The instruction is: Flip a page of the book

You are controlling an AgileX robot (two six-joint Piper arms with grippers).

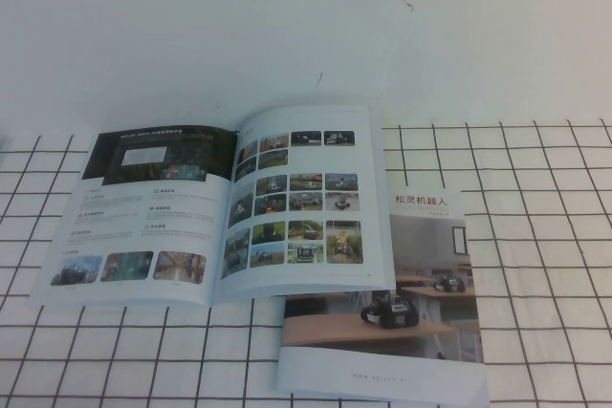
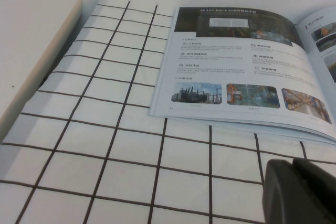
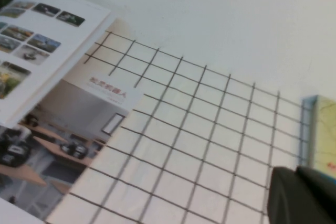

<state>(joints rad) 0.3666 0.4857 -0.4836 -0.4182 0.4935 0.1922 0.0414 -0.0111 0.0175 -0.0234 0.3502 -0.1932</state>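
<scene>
The book point(image 1: 220, 207) lies open on the counter point(image 1: 535, 265), which is covered by a white cloth with a black grid, and it sits in the left and middle part of the high view. The page point(image 1: 143, 212) with the dark banner photo at its top and a row of three small pictures at its bottom lies flat as the left leaf. The right leaf point(image 1: 301, 198) shows a grid of many small photos. The right edge of the book rests over the upper left corner of a second booklet point(image 1: 402, 303), whose cover shows a room with wooden desks and small wheeled robots; its title is in red Chinese characters, and the fine text on the open pages is too small to read. The left end effector point(image 2: 299, 192) appears only in the left wrist view as a dark shape at the picture's edge, above the bare cloth and apart from the near edge of the book, not touching it; I cannot tell if it is open or closed. The right end effector point(image 3: 302, 195) is also only a dark shape in the right wrist view, over the grid cloth and well apart from the second booklet, and its state I cannot tell either.
</scene>
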